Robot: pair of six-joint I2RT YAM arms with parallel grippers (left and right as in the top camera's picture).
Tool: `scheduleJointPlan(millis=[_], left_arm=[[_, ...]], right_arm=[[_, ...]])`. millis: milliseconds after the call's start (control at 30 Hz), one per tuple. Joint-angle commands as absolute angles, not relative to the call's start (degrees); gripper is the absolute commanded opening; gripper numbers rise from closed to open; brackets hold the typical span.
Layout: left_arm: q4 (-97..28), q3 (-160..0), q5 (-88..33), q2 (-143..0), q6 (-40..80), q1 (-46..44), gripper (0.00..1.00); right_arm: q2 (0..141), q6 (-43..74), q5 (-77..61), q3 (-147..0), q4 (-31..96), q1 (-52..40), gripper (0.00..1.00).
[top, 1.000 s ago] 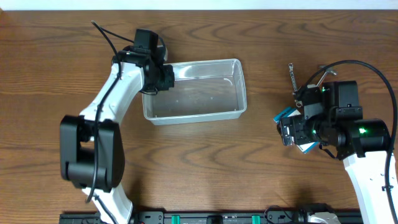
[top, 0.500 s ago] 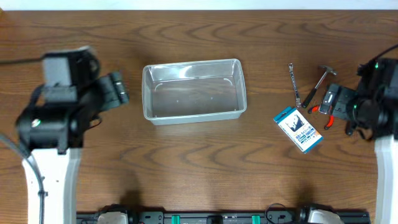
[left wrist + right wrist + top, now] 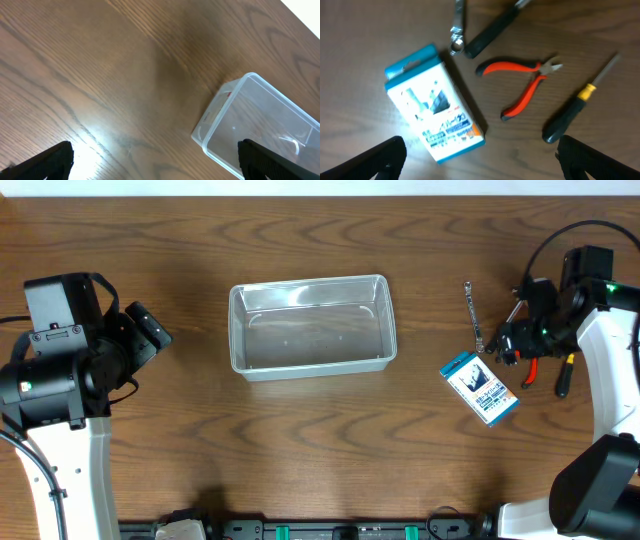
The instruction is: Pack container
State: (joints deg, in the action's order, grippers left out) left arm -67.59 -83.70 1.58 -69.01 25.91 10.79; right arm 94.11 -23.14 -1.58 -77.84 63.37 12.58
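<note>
Clear plastic container (image 3: 311,327), rect., rounded corners, thin rim, empty.

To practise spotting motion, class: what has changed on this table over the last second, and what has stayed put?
The left pincer has pulled back from the container's far-left corner to the table's left side, and is open and empty. The right pincer has moved from above the blue box rightward toward the red pliers, also open. Container, blue box and wrench stayed put.

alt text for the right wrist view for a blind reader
Tools lie on a wooden table: a blue-and-white box, red-handled pliers, a black-handled screwdriver, a wrench end and a black tool handle. The right gripper, jaws open, frames the bottom corners.
</note>
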Motion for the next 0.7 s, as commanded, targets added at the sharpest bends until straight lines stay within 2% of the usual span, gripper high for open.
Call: scheduleJointPlan(millis=[0, 200, 433, 667], left_arm=[[-68.2, -83.6, 3.6, -69.2, 26.9, 11.1, 0.98], [-68.3, -83.6, 5.7, -69.2, 26.9, 11.1, 0.98], [-67.7, -83.6, 5.7, -69.2, 26.9, 11.1, 0.98], [-67.4, -83.6, 5.7, -69.2, 26.9, 11.1, 0.98]], right_arm=[[93.8, -32.6, -5.1, -78.0, 64.7, 12.1, 0.99], [94.0, -33.0, -3.9, -77.0, 67.1, 9.8, 0.99], [94.1, -29.4, 1.1, -72.8, 61.8, 4.8, 0.99], [94.1, -30.3, 1.1, -66.3, 57.4, 4.4, 0.99]])
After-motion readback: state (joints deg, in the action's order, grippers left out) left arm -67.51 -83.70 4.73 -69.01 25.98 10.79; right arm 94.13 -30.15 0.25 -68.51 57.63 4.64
